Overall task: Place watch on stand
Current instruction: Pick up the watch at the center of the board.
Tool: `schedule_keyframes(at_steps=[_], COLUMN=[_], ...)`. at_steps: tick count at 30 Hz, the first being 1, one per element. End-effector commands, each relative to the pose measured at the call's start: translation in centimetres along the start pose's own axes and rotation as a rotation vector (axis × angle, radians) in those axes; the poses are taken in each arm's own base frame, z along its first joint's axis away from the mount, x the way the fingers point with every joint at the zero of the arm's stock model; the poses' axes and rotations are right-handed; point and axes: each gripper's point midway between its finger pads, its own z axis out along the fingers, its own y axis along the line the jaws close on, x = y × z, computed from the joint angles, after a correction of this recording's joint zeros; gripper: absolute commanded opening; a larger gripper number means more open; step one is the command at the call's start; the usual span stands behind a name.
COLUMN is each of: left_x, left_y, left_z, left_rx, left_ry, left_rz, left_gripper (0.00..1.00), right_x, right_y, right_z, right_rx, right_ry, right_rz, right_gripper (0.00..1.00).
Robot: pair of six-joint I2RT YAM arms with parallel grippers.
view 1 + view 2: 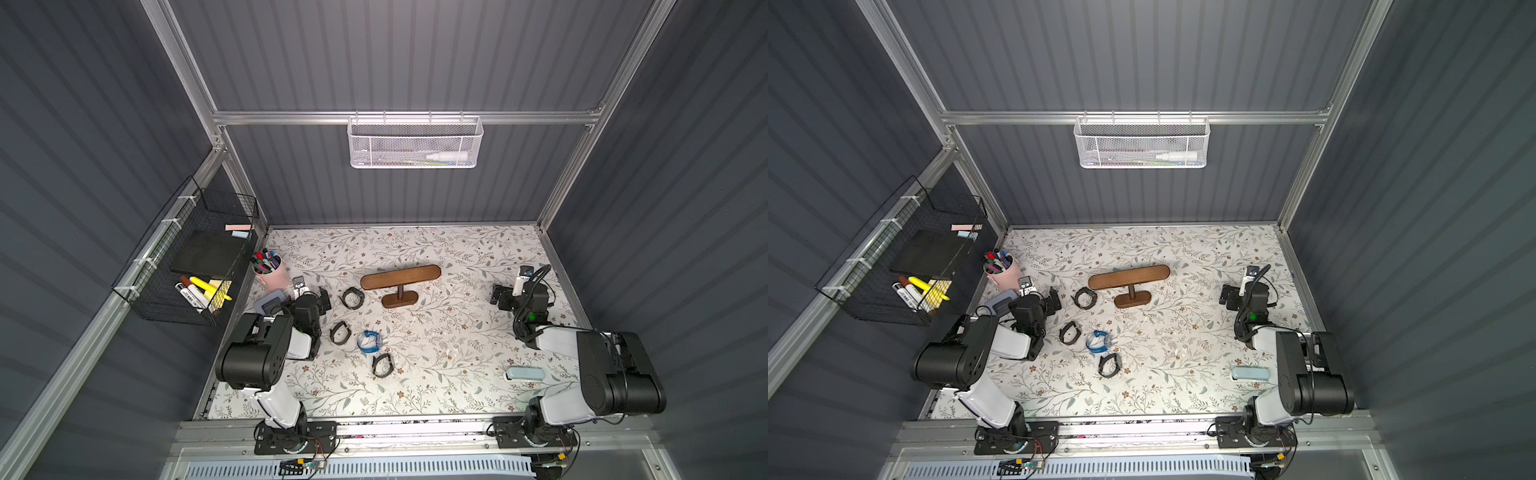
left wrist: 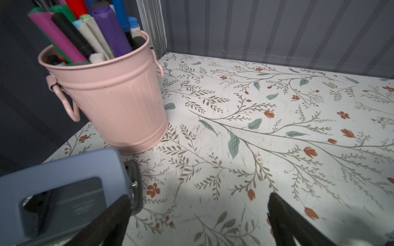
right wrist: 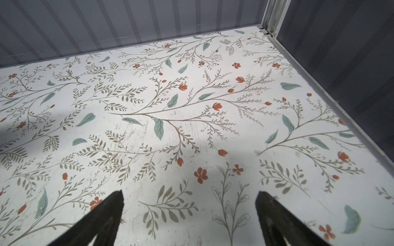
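Jaws of my left pincer (image 2: 198, 198) gape wide, empty, over the floral table (image 2: 277, 127) beside a blue hole punch (image 2: 64, 191) and a pink marker bucket (image 2: 110, 95). My right pincer (image 3: 190, 194) is spread empty too. The wooden stand (image 1: 400, 277) stands bare mid-table. A black watch (image 1: 352, 297) lies just left of its base, and a blue watch (image 1: 369, 341) lies nearer me.

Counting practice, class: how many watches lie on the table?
4: black watch beside the stand, second black watch in front of it, blue watch beside that, third black watch frontmost. None seems hidden.
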Motion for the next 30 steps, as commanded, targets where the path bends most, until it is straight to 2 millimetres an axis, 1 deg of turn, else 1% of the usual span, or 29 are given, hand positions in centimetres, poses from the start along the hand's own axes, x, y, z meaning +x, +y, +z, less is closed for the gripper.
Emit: schedule_keyframes(at_steps=[1,7,9,10,11,13,15,16,17,18,19,20,21,24,27,28,30], left_x=[-0.6,-0.6,-0.6,-0.6,-1.2,-1.7,-3.1,-3.9,-4.8,-5.1,-5.6,-5.9,-6.1,-6.5,-6.7,-6.5,-5.9], left_y=[0.1,0.2,0.1,0.2,0.2,0.4,0.7,0.9,1.5,2.0,2.6,2.7,2.3,1.1,-0.6,-1.3,-1.9], left_z=[0.2,0.3,0.2,0.2,0.1,0.1,-0.1,-0.4,-0.7,-1.0,-1.4,-1.7,-1.8,-2.3,-2.5,-2.6,-3.3], left_rx=[-0.013,-0.015,-0.014,-0.014,-0.019,-0.042,-0.075,-0.109,-0.154,-0.186,-0.228,-0.244,-0.223,-0.184,-0.124,-0.096,-0.079], left_ry=[-0.009,-0.007,-0.009,-0.012,-0.031,-0.002,0.014,0.036,0.057,0.085,0.108,0.133,0.156,0.228,0.351,0.403,0.499], left_rz=[-0.015,-0.013,-0.014,-0.015,-0.021,-0.015,0.003,-0.006,-0.060,-0.103,-0.153,-0.176,-0.181,-0.268,-0.271,-0.270,-0.260], left_gripper=[0.99,0.99,0.99,0.99,0.99,0.99,0.99,0.99,0.98,0.98,0.97,0.94,0.91,0.88,0.82,0.79,0.77], right_x=[-0.7,-0.6,-1.1,-1.6,-2.0,-3.0,-3.9,-5.1,-5.8,-6.1,-6.7,-7.1,-7.4,-8.6,-9.8,-10.2,-10.8], right_y=[0.1,0.1,0.9,0.9,0.8,0.3,-0.1,0.1,0.3,0.5,1.0,1.7,2.4,4.8,8.3,9.7,12.3], right_z=[0.2,0.1,-0.1,-0.4,-0.8,-2.0,-3.7,-4.9,-6.0,-6.8,-7.6,-8.4,-9.1,-10.7,-12.1,-12.5,-13.3], right_rx=[-0.011,-0.016,-0.057,-0.058,-0.048,-0.015,0.018,0.012,0.010,0.003,-0.022,-0.056,-0.089,-0.192,-0.334,-0.373,-0.448], right_ry=[-0.007,-0.005,-0.019,-0.031,-0.038,-0.025,0.032,0.024,0.022,0.022,0.015,0.016,0.020,0.029,0.062,0.075,0.097], right_rz=[0.005,0.005,-0.017,-0.021,-0.024,-0.010,0.038,0.045,0.056,0.070,0.084,0.096,0.104,0.128,0.122,0.115,0.094], right_gripper=[0.99,0.99,0.99,0.99,0.99,0.99,0.99,0.99,0.99,0.99,0.99,0.99,0.99,0.99,0.99,0.99,0.99])
